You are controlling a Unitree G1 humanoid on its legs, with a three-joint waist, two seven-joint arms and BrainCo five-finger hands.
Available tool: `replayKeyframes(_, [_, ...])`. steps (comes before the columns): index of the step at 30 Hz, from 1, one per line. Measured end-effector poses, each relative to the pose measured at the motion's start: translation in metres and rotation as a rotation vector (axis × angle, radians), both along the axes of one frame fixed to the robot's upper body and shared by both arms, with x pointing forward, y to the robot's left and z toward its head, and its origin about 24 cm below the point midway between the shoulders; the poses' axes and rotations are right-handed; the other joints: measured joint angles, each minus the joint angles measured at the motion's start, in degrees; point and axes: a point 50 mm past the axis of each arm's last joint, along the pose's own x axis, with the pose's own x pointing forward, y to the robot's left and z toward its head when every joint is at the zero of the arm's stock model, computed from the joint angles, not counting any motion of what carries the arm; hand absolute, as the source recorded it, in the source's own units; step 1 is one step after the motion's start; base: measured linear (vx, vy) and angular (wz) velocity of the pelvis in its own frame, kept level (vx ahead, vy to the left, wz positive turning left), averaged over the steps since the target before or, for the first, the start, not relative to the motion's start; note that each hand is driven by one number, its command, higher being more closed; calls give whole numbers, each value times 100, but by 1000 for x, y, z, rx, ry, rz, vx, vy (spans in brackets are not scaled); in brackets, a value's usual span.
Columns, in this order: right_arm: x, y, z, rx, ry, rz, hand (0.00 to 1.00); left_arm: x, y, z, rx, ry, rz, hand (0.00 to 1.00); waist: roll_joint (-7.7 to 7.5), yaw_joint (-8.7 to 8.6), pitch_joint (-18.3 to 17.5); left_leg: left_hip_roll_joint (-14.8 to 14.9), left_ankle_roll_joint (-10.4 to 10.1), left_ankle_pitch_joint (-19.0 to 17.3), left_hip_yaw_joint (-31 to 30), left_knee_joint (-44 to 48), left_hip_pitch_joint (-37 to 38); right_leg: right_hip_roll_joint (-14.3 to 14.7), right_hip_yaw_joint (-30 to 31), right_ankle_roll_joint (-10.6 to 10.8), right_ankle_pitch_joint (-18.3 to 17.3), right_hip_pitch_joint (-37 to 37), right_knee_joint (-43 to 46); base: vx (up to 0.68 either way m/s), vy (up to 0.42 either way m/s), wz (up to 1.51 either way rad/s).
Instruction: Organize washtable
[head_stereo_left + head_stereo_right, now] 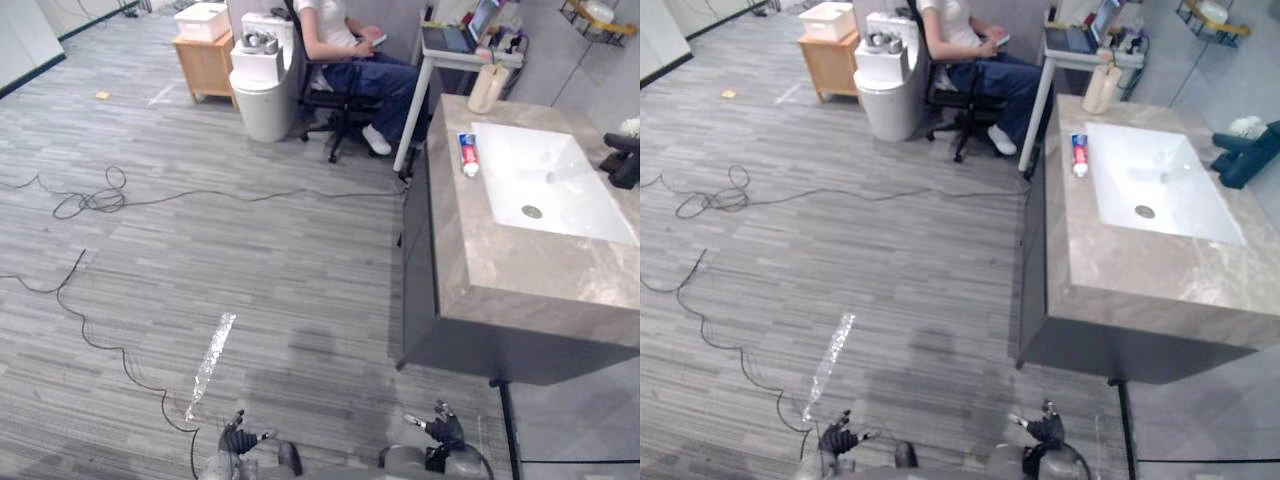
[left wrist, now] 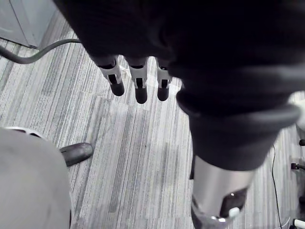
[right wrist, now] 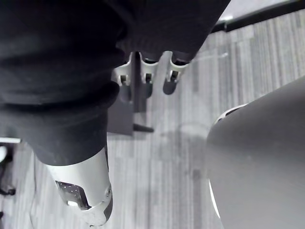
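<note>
Left robot hand [image 1: 238,438] and right robot hand [image 1: 441,428] hang low, fingers straight, empty. A toothpaste tube [image 1: 467,154] lies on the table [image 1: 520,285] just beside the sink [image 1: 560,190] — its print is unreadable.

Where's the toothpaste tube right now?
In the left eye view, the toothpaste tube lies on the stone counter, just left of the white sink, near the far end by a beige container.

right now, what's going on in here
Nothing is being handled yet. The robot stands back from the washtable, its left hand and right hand low, open and empty. A toothpaste tube lies on the counter beside the white sink, and a beige container stands at the far corner. A person sits on a chair beyond.
</note>
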Motion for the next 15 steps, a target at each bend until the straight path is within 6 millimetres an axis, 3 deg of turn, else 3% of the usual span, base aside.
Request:
replayKeyframes(2, [-1,4,-1,5,4,11,0,3,4,1,10,-10,21,0,-178,35,8,-91,-62,57,-50,-7,-84,-34,64,199,-394,124,-370,-111,-107,13])
replayKeyframes(4, [-1,3,0,4,1,-7,0,4,3,1,9,-8,33,0,-204,34,31,-74,-62,76,-152,-6,-145,21,-19,208,-428,62,-370,-98,-60,27])
replayKeyframes(5, [-1,2,-1,0,3,-3,0,5,2,1,5,-8,39,0,-168,47,28,-41,1,151,-141,-4,-156,1,-92,226,-440,86,-405,-54,-31,25])
replayKeyframes(6, [0,3,-5,7,49,25,0,4,9,1,32,1,16,0,-125,108,-14,-147,184,-101,-629,-5,247,152,413,209,-145,221,739,2,-36,9])
replayKeyframes(11, [0,0,-5,-2,54,28,0,0,9,0,30,15,19,0,-30,105,-83,-161,177,-50,-614,-7,138,149,320,199,-153,259,420,-7,-47,-6])
replayKeyframes(15, [-2,1,-7,-1,75,33,0,1,9,0,28,14,24,0,-54,133,-91,-223,150,71,-549,-7,-56,133,34,150,-181,508,-300,-24,-54,1])
